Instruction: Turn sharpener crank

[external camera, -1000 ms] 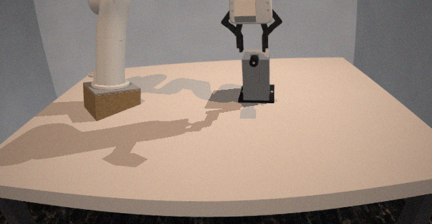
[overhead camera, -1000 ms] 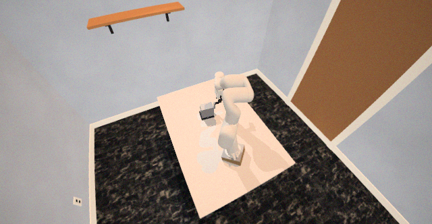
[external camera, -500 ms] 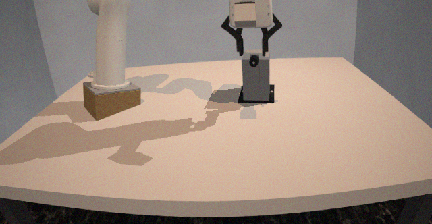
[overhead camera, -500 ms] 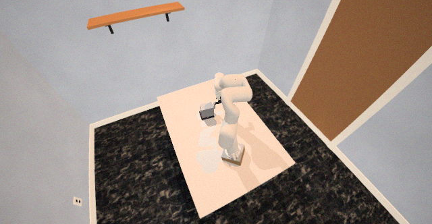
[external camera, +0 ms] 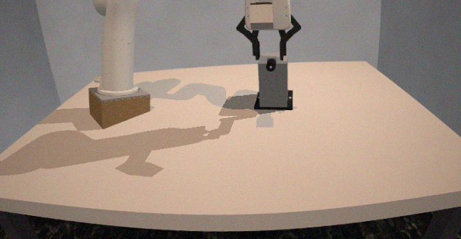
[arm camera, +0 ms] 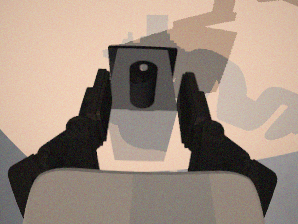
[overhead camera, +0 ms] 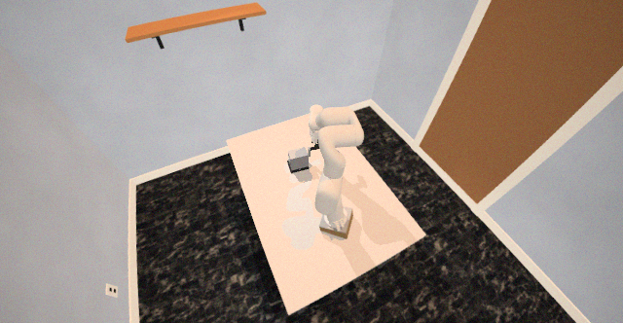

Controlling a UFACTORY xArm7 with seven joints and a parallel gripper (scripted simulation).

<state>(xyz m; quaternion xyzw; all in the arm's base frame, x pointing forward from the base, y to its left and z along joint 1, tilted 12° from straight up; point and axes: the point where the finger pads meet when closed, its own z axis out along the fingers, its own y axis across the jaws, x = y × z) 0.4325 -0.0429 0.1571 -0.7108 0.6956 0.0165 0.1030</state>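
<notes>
The pencil sharpener (external camera: 273, 84) is a grey box on a black base, standing on the table; it also shows in the top view (overhead camera: 298, 160). Its dark crank knob (external camera: 270, 64) sits near the top of the face turned toward the exterior view. In the wrist view the knob (arm camera: 141, 84) is a short dark cylinder lying over the grey body. My gripper (external camera: 269, 56) slants down toward the sharpener's crank face and is open. Its two black fingers stand one on each side of the knob (arm camera: 143, 92), with a gap on both sides and the tips about level with the sharpener's top edge.
The arm's base stands on a wooden block (external camera: 119, 106) at the left of the table. An orange shelf (overhead camera: 195, 21) hangs on the far wall. A brown door (overhead camera: 526, 70) is at the right. The table stands on a dark speckled floor.
</notes>
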